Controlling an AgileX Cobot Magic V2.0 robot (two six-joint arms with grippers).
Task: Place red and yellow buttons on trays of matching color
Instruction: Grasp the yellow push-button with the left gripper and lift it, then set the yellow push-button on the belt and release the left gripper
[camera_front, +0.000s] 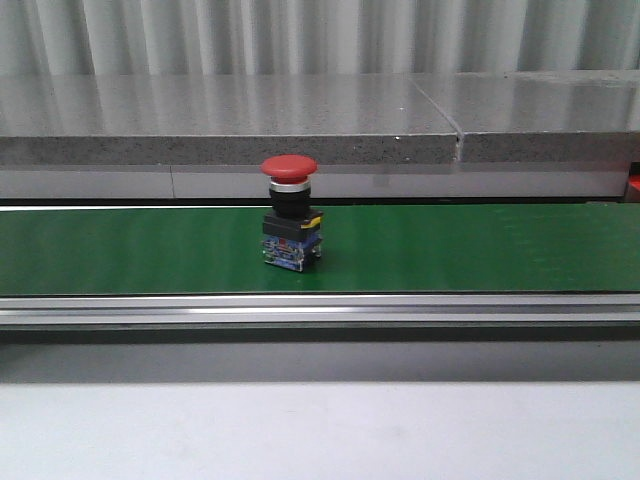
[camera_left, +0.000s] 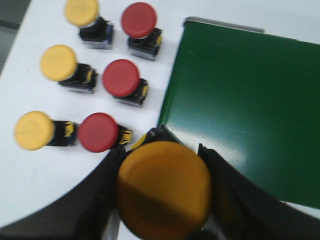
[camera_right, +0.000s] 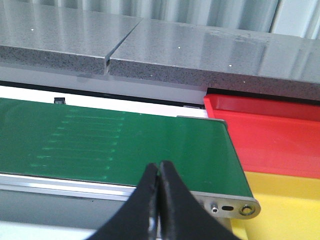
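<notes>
While a single red button (camera_front: 289, 213) stands upright on the green conveyor belt (camera_front: 480, 250), a little left of centre in the front view, neither arm shows in that view. Its red mushroom cap sits over a silver and black collar, with a blue, yellow and metal block underneath, resting on the belt.

The left wrist view shows the left gripper (camera_left: 165, 200) with its black fingers (camera_left: 227, 195) clamped on either side of a yellow button (camera_left: 164, 195), the broad yellow cap filling the space between them. It hangs over the edge where the belt's end meets a white table (camera_left: 30, 175). On that white surface stand six more buttons in two rows: three yellow buttons (camera_left: 58, 63) and, beside them and closer to the belt, three red buttons (camera_left: 120, 78).

The right wrist view shows the right gripper (camera_right: 159, 172) with its two dark fingers pressed together, nothing between them, above the near rail of the belt. Just beyond the belt's end lie a red tray (camera_right: 280, 135) and, nearer, a yellow tray (camera_right: 285, 205), side by side and touching.
</notes>
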